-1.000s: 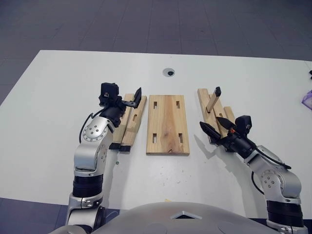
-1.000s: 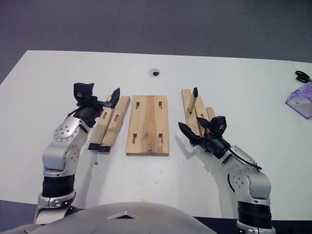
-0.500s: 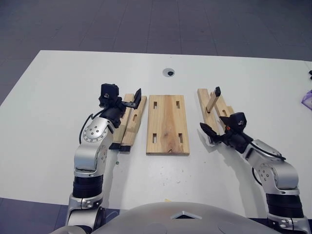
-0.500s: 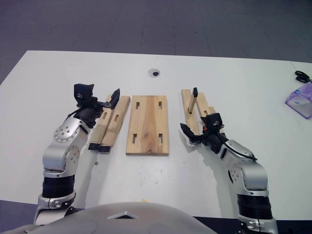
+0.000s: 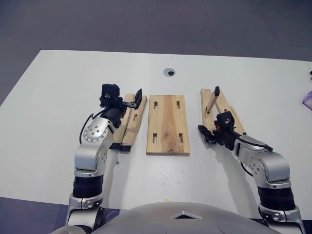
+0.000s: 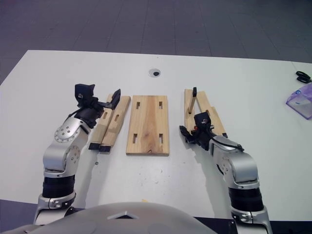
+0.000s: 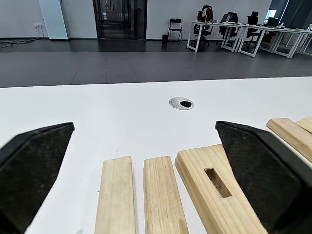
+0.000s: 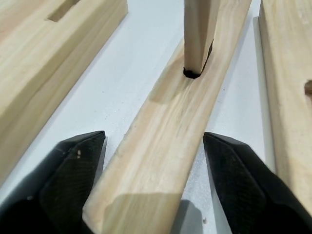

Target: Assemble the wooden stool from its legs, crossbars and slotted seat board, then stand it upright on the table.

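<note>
The right claw [image 5: 210, 136], spread open, straddles the near end of the pale wooden leg [image 8: 175, 117] lying right of the slotted wooden seat board [image 5: 168, 124]. The leg's long axis runs straight away from the claw, with a short wooden crossbar [image 5: 212, 101] standing in its slot just beyond.

The white rectangular table [image 5: 58, 87] before me has a round grey cable hole [image 5: 169, 72] near its far edge. A pale slotted wooden seat board [image 5: 168, 124] lies flat at its middle. Wooden leg bars [image 5: 136, 119] lie on my left. On my right lie more wooden bars [image 5: 227, 107], one holding a short wooden peg [image 5: 213, 101]. A purple plastic bag and black scissors [image 6: 302, 75] sit far right.
</note>
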Controlling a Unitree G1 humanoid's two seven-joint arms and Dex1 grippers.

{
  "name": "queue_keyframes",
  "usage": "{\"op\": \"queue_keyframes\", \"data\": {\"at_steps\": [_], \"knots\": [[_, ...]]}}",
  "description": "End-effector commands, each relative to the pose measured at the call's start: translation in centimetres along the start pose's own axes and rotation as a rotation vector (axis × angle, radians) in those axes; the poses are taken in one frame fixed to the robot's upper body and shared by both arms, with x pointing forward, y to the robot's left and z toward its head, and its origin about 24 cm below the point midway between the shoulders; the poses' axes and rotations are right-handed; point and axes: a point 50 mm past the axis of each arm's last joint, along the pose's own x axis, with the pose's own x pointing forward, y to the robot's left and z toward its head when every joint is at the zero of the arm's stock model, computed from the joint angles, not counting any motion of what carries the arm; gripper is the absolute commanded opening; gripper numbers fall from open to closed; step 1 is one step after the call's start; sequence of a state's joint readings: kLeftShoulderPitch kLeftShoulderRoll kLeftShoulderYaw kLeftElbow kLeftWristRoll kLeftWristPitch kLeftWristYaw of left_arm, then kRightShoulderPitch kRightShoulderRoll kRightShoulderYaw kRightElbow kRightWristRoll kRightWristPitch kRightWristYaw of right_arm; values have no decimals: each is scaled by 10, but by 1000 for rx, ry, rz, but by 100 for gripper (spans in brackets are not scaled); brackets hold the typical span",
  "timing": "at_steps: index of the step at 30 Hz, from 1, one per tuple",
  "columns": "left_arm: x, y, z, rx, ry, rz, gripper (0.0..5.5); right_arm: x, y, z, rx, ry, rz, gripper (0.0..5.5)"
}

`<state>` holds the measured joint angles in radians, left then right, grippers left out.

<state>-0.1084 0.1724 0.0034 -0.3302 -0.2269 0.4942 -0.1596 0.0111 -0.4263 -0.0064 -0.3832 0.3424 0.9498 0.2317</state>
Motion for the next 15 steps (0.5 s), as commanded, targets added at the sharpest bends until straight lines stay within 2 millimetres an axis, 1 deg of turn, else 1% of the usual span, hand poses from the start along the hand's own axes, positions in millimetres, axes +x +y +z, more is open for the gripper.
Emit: {"op": "queue_keyframes", "data": {"at_steps": [1,6,8,10,12,14,15], "knots": [[1,-2,0,17,13,-8,540,3,3,2,-36,15,-31,298],[2,-4,3,8,4,-14,540,6,5,9,-85,-11,-41,216],[4,-6,6,-9,-3,-20,540,8,5,15,-155,-54,-49,207],[7,-7,11,-60,-9,-28,540,10,6,28,-204,-152,-61,207],[11,-8,19,-162,-23,-50,540,10,6,45,-198,-302,-68,207],[13,-10,29,-315,-35,-134,540,6,9,60,-225,-472,-46,207],[14,-13,36,-404,-37,-204,540,2,15,67,-289,-553,-2,207]]}}
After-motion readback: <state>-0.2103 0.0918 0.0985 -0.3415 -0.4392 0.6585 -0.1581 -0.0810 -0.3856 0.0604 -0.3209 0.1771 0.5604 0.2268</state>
